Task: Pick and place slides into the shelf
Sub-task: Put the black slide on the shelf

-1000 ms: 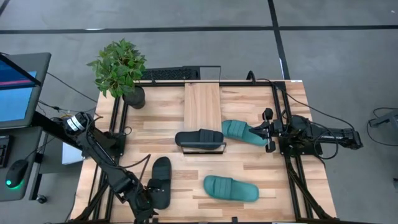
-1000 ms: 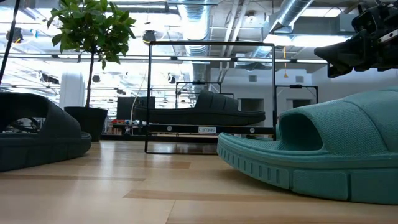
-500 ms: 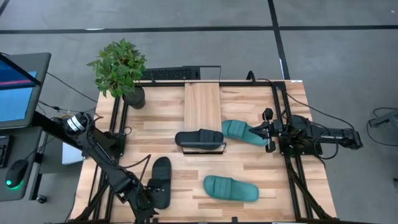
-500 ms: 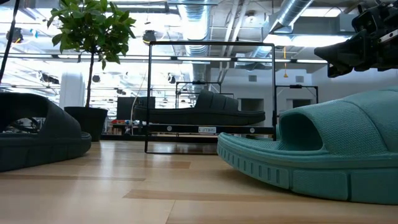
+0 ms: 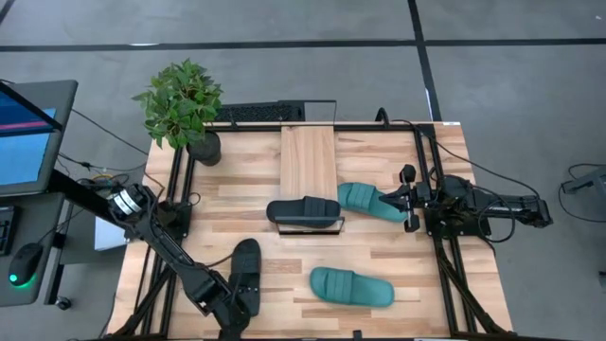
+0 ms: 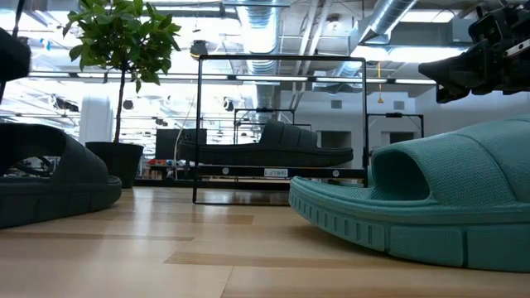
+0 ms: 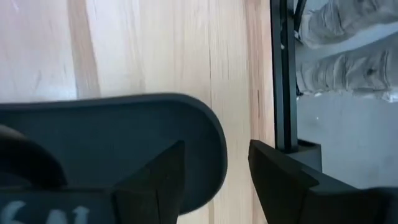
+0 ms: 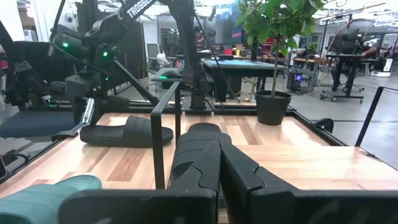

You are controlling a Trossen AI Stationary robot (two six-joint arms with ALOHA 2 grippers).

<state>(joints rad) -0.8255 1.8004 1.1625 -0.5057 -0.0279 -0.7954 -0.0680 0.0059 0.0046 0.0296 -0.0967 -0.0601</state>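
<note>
Left gripper [image 5: 230, 317] hangs part open over the heel end of the black slide [image 5: 246, 277], whose long axis runs away from it toward the shelf [image 5: 308, 159]; this arm is plainly nearer. A black slide [image 5: 305, 211] sits on the shelf's near end. Right gripper [image 5: 409, 201], clamped shut and empty, waits beside the teal slide [image 5: 367, 201]. "TROSSEN" reads on the left arm [image 8: 140, 7].

Your left arm has shifted: its open left gripper [image 5: 230, 313] now sits lower, over the heel end of the black ribbed-strap slide sandal [image 5: 245, 276] lying at the near left. A dark arm part has entered the low view's upper-left corner.
</note>
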